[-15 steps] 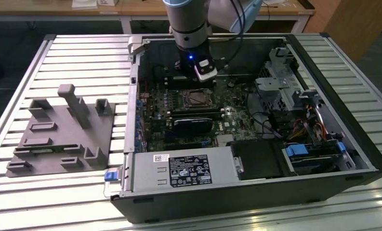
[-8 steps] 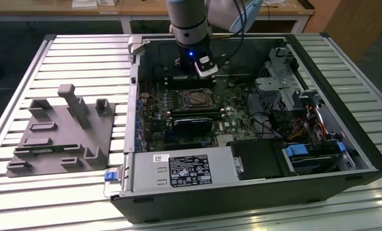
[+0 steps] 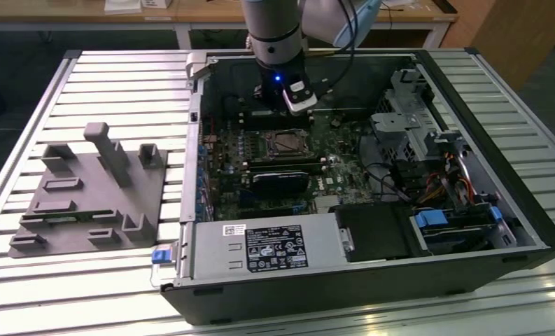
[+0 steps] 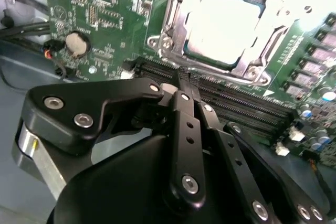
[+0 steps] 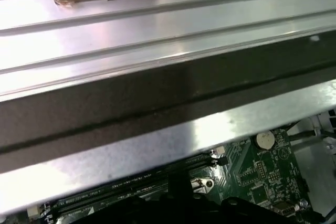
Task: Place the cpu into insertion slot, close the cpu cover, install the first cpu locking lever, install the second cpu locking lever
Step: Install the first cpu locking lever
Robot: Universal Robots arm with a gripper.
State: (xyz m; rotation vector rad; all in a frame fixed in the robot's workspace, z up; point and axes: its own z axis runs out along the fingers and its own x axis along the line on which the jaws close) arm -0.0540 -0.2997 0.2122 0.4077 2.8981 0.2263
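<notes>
Sitting in the slot (image 4: 223, 22) is the cpu (image 4: 223, 19), its pale lid showing through the square window of the cover (image 4: 173, 19), which lies flat over it in the second wrist view. In the exterior view the slot (image 3: 285, 143) lies near the middle of the green board (image 3: 258, 168) inside the open case (image 3: 473, 210), which rests on a ribbed metal table (image 3: 118, 77).

Just beside the slot run the long dark memory slots (image 4: 236, 103), and a round coin cell (image 4: 76, 43) sits on the board well apart from them.

The gripper (image 4: 184, 80) hangs over the memory slots, near the cover's edge but apart from it; its fingers (image 4: 185, 124) look drawn together at the tips, with nothing between them. In the exterior view the arm (image 3: 275, 42) comes straight down into the case, its gripper (image 3: 291, 112) just above the slot's far side.

A grey fixture (image 3: 90, 196) with upright pegs stands on the table at the exterior view's left, close beside the case. The first wrist view shows table ribs (image 5: 157, 35), the case wall (image 5: 157, 150) and a strip of board with the coin cell (image 5: 265, 139).
</notes>
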